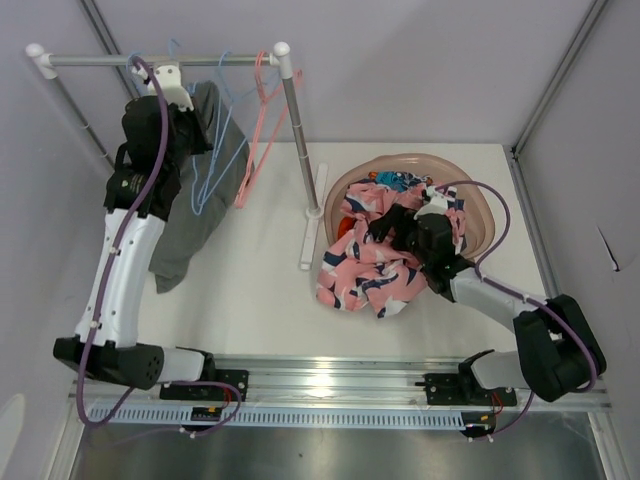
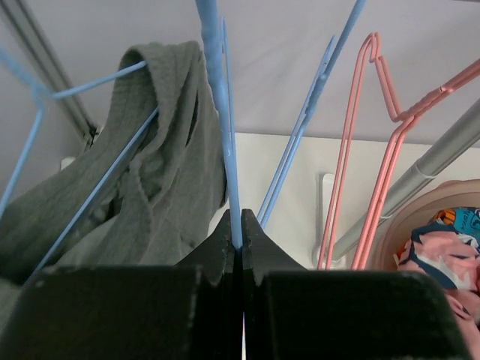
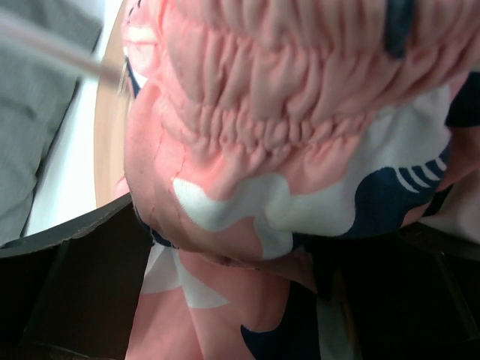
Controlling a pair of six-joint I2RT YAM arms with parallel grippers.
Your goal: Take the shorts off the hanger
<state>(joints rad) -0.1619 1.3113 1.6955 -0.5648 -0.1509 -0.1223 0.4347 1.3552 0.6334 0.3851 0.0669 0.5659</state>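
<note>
**Left claw clamped on the hanger, grey shorts not off yet**

Standing by the rig here. The left gripper [image 2: 238, 225] is clenched tight on the wire of a blue hanger [image 2: 220, 112], up at the rack rail [image 1: 160, 60]. The grey shorts [image 1: 195, 210] are draped over another blue hanger to its left and trail down toward the table [image 1: 260, 290]. A pink hanger [image 1: 262, 110] hangs just beside it. Over on the right, the right gripper [image 1: 395, 225] has its jaws spread wide, sitting on a pink patterned garment [image 1: 365, 270] that spills over the rim of a basin [image 1: 400, 158].
</note>
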